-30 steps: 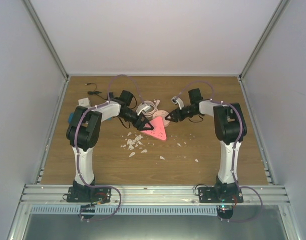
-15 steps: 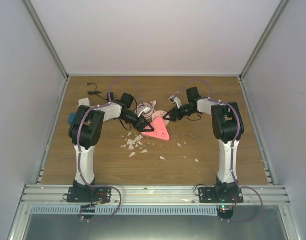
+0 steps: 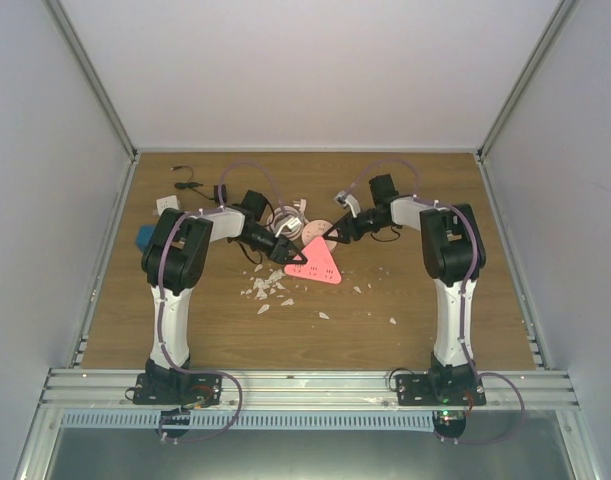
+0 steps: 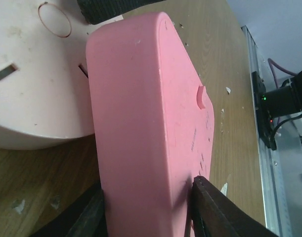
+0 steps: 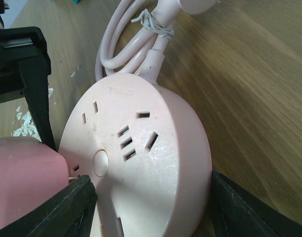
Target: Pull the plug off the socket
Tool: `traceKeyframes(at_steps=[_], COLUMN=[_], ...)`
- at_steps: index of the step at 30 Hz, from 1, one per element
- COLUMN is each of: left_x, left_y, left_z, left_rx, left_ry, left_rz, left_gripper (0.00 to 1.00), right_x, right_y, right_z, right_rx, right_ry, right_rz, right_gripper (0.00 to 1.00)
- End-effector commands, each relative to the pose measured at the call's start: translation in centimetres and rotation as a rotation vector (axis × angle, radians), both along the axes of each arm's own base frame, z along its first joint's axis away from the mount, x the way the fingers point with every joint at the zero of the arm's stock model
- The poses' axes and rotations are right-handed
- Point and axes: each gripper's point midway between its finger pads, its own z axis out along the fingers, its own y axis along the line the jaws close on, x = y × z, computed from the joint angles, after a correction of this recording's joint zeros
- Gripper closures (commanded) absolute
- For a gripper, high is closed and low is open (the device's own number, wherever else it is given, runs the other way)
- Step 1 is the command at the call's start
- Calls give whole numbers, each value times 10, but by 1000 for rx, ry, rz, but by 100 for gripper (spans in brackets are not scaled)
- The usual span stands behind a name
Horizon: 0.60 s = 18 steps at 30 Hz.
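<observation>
The socket (image 3: 321,266), a flat salmon-pink triangular strip, lies mid-table. My left gripper (image 3: 294,258) is shut on its left corner, and in the left wrist view both black fingers (image 4: 210,207) press the strip's (image 4: 146,113) sides. A round pale-pink disc (image 5: 151,148) with outlet slots and a bundled white cord (image 5: 131,44) sits between the fingers of my right gripper (image 5: 151,182), which touch its rim. The disc (image 3: 318,229) touches the strip's far corner. Of the plug I see only short prongs (image 5: 71,171) running from the strip into the disc's face.
White chips (image 3: 268,288) litter the wood in front of the strip. A small white block (image 3: 166,203), a black cable (image 3: 188,185) and a blue object (image 3: 145,236) lie at the back left. Grey walls close in the table on three sides.
My left gripper has closed onto the pink strip's corner and turned slightly with it. The right gripper has crept left around the disc.
</observation>
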Motion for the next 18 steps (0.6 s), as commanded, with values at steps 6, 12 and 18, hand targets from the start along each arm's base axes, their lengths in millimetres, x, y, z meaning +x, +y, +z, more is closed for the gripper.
traceKeyframes(at_steps=[6, 12, 18], left_x=[-1, -4, -5], left_y=[-4, -5, -4], left_z=[5, 15, 26], left_rx=[-41, -74, -68], left_ry=[-64, -87, -176], left_rz=[-24, -38, -50], left_gripper=[73, 82, 92], right_x=[-21, -21, -19], right_y=[3, 1, -2], right_z=[-38, -42, -46], right_rx=[-68, -85, -109], right_ry=[118, 130, 138], right_rz=[9, 0, -19], right_gripper=[39, 46, 49])
